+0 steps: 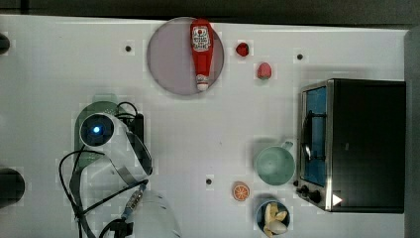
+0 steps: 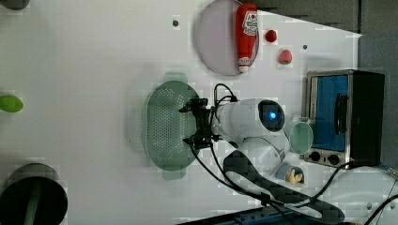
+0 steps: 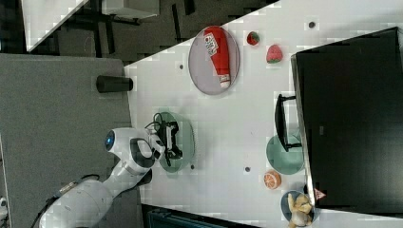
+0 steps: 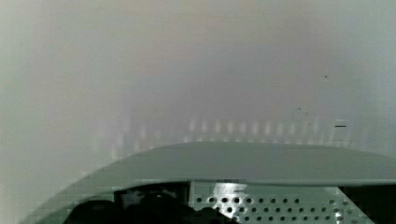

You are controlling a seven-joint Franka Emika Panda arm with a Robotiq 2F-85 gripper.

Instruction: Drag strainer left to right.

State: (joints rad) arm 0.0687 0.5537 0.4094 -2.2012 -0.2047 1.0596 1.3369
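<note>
On the top view's left side of the white table (image 1: 208, 129) sits the pale green oblong plastic strainer with little holes (image 2: 164, 124). My black gripper (image 2: 195, 123) is right over it, by the rim nearest the arm. Its fingers are spread wide and hold nothing. I think both fingers sit inside the bowl, but the arm hides part of it, so I am not sure.

In the wrist view I see the strainer's rim (image 4: 261, 163) close up, with bare table past it.

The drag has not begun, as far as I can tell. The strainer is still far over on the top view's left, well apart from the solid light green mug (image 1: 274, 165) and the black and silver toaster oven (image 1: 356, 144) on the top view's right. The round grey plate (image 1: 166, 59) with the red ketchup bottle (image 1: 201, 52) lies at the far edge.

What is left: hook or pinch the rim, then pull the strainer across to the top view's right, stopping before the mug.
</note>
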